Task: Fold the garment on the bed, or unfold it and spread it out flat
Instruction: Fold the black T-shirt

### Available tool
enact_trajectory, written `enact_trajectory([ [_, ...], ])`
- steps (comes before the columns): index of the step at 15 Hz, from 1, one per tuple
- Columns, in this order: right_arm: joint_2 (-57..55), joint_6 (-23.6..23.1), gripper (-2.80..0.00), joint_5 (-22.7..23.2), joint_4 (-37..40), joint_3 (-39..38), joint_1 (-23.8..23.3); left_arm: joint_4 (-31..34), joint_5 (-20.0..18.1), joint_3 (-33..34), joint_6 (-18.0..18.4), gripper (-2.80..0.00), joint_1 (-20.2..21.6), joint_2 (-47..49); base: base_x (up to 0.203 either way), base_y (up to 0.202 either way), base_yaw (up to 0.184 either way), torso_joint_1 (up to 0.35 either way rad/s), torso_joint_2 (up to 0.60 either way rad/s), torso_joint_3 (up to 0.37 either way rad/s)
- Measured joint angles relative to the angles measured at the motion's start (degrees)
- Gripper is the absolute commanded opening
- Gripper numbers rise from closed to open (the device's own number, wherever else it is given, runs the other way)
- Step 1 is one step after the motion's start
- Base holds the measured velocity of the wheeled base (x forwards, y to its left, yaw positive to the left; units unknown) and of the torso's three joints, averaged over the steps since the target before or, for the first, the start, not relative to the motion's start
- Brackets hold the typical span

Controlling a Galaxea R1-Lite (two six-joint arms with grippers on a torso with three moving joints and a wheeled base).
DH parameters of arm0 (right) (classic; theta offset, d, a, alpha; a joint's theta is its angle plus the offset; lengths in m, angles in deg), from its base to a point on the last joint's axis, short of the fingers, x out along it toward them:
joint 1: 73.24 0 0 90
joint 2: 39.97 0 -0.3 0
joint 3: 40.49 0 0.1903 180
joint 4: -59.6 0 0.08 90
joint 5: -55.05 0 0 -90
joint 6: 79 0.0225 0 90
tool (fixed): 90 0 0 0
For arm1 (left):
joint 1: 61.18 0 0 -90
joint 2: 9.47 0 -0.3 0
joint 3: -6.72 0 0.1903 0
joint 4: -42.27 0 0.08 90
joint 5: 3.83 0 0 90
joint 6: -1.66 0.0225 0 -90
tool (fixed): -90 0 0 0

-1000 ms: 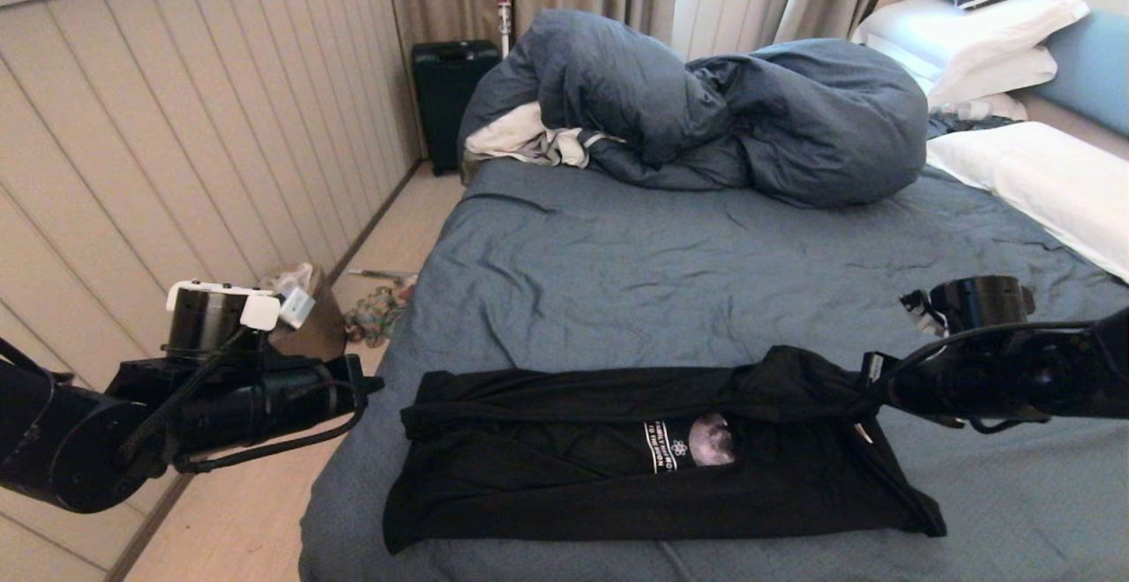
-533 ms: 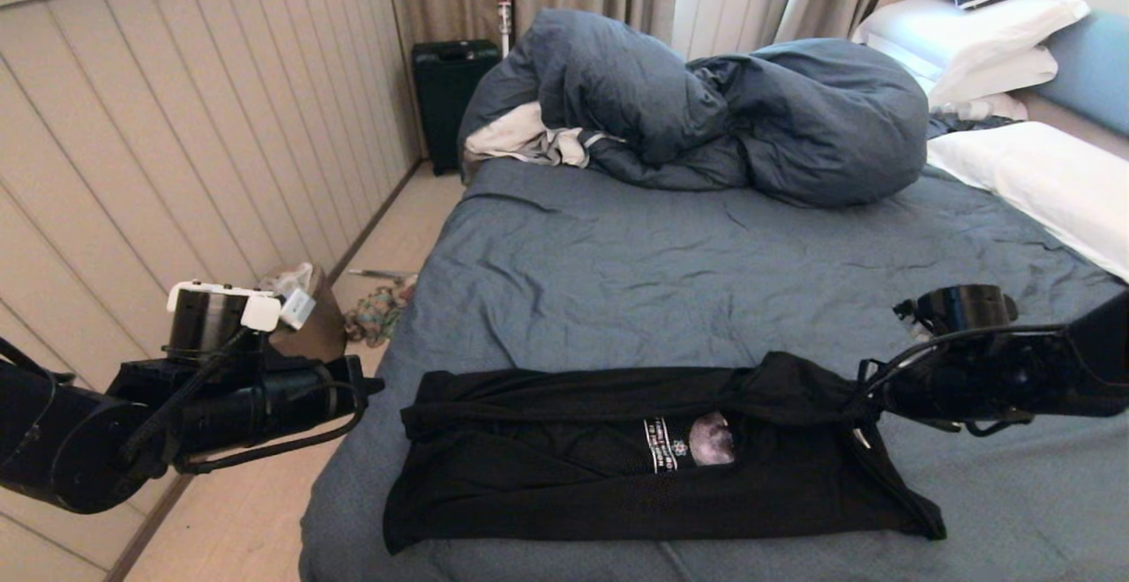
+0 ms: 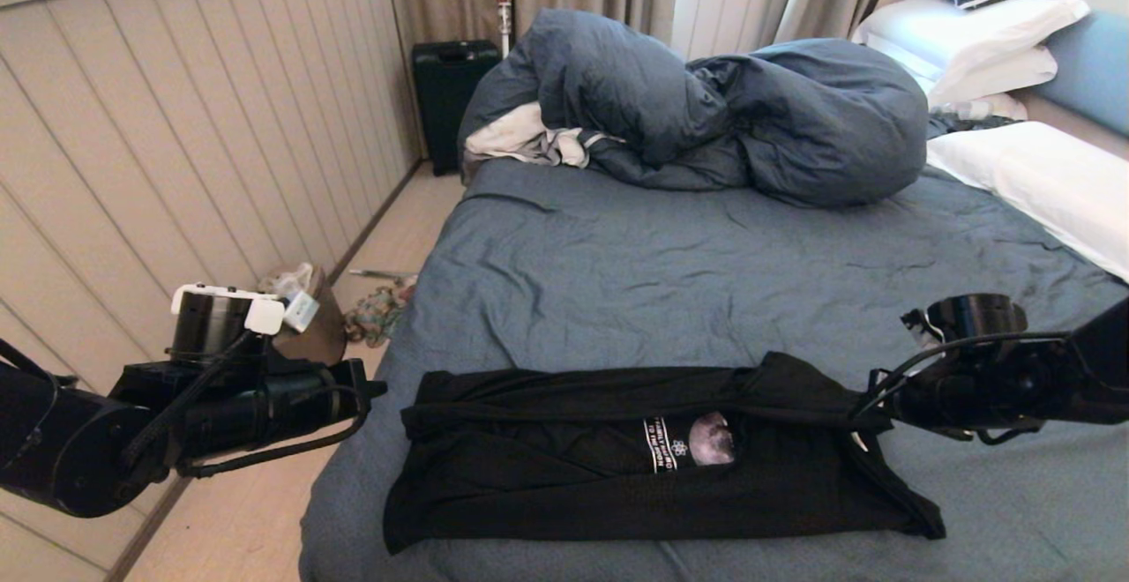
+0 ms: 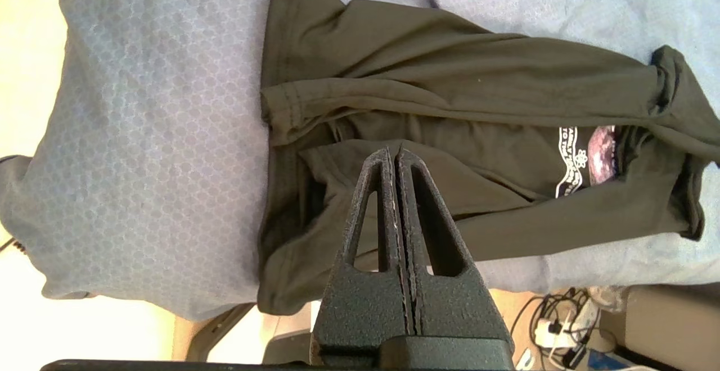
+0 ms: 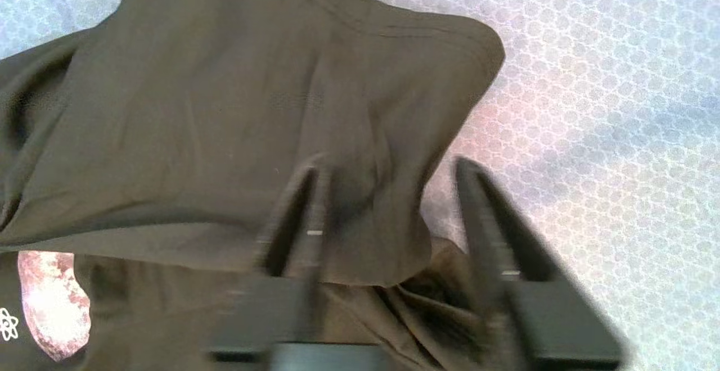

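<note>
Right gripper (image 5: 388, 213) is standing with its jaws apart over the collar-end fold of the garment (image 3: 653, 467), the black cloth draping loose between the fingers and clamped by neither. That T-shirt is lying near the front edge of the bed (image 3: 635, 273), stretched sideways into a long band: both long sides are turned in over the middle, leaving only a sliver of the moon print (image 3: 711, 439) and white lettering showing. Judging by that, the lengthwise folds are looking done, though the upper flap is sitting rumpled and the hem end at the robot's left is uneven; what is probably remaining is folding the band across, end to end, and smoothing it. Left gripper (image 4: 396, 160) is hovering with its fingers pressed together and nothing between them, above the hem end. Farther back on the mattress, the duvet (image 3: 706, 106) is sitting heaped, well apart from the shirt.
</note>
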Motion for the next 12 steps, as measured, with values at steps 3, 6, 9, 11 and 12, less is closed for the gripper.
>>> enact_trajectory([
  [3,-0.69,0.07,0.00,-0.07,0.00,-0.13,0.00,0.03,0.00,0.06,0.02,-2.80,0.00,-0.02,0.000,0.000,0.000,0.000,0.00,0.000],
  [6,-1.88,0.18,0.00,-0.32,-0.07,0.47,-0.66,0.08,-0.02,0.09,0.02,-2.80,-0.02,-0.02,0.000,0.000,0.000,0.000,0.00,0.000],
  [9,-3.61,0.73,0.00,-1.71,-0.74,2.42,-1.50,0.01,0.17,-0.07,-0.05,-2.80,-0.02,0.02,0.000,0.000,0.000,0.000,0.00,0.000],
  [11,-4.24,1.08,0.00,-1.76,-0.55,3.18,-1.58,0.03,0.17,-0.07,0.00,-2.80,-0.06,0.02,0.000,0.000,0.000,0.000,0.00,0.000],
  [12,-4.48,1.87,0.00,-1.76,-0.52,3.32,-1.58,0.06,0.18,-0.05,0.00,-2.80,-0.13,0.00,0.000,0.000,0.000,0.000,0.00,0.000],
])
